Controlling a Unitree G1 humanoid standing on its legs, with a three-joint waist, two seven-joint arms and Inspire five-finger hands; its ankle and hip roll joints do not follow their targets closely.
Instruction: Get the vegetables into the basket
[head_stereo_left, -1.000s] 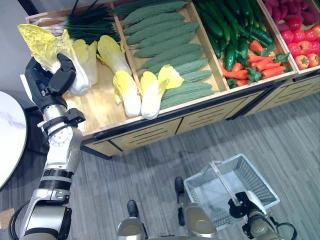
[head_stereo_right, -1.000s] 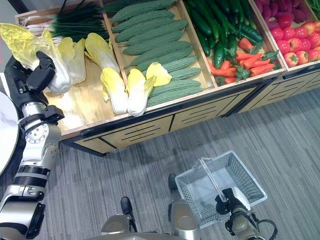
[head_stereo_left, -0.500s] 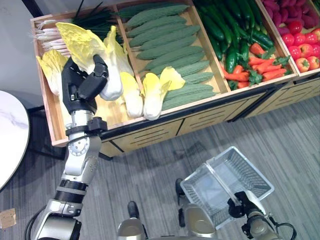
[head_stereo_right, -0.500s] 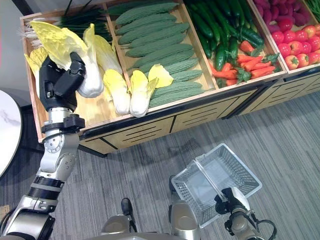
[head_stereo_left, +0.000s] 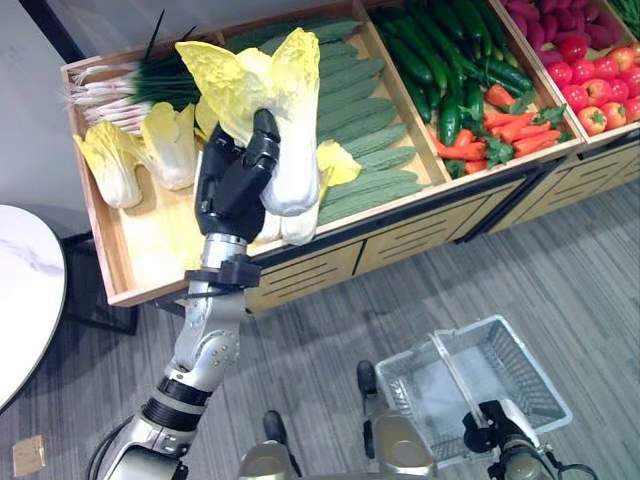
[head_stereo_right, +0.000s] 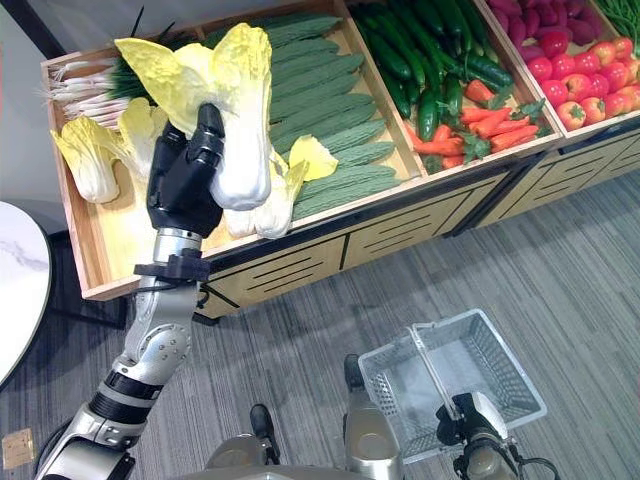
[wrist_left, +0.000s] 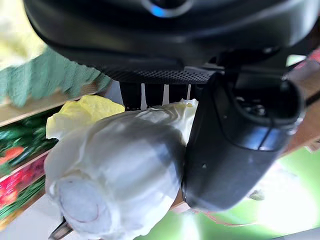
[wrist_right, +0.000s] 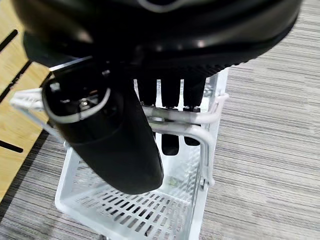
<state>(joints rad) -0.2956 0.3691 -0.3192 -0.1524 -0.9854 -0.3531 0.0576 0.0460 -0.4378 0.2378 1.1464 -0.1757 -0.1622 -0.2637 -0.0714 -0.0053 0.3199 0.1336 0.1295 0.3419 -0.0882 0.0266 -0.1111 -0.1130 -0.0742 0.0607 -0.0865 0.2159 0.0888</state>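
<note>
My left hand (head_stereo_left: 232, 182) is shut on a napa cabbage (head_stereo_left: 270, 110), white at the base with yellow leaves, raised above the front of the wooden produce stand (head_stereo_left: 300, 262). In the left wrist view the cabbage (wrist_left: 117, 175) lies between my thumb (wrist_left: 235, 145) and fingers. My right hand (head_stereo_left: 492, 432) is shut on the handle (wrist_right: 190, 125) of a white plastic basket (head_stereo_left: 535, 385), hanging low over the floor at lower right. The basket (wrist_right: 140, 210) holds nothing.
The stand also holds two more cabbages (head_stereo_left: 140, 155) at left, cabbages (head_stereo_left: 295, 215) under my hand, scallions (head_stereo_left: 120, 85), bitter gourds (head_stereo_left: 365, 125), cucumbers (head_stereo_left: 450, 55), carrots and red fruit (head_stereo_left: 595, 85). A white round table (head_stereo_left: 20, 295) stands at far left. Grey carpet (head_stereo_left: 560, 250) lies below.
My left hand has carried the cabbage up and to the right, from the stand's left end toward its middle. The basket hangs much as before.
</note>
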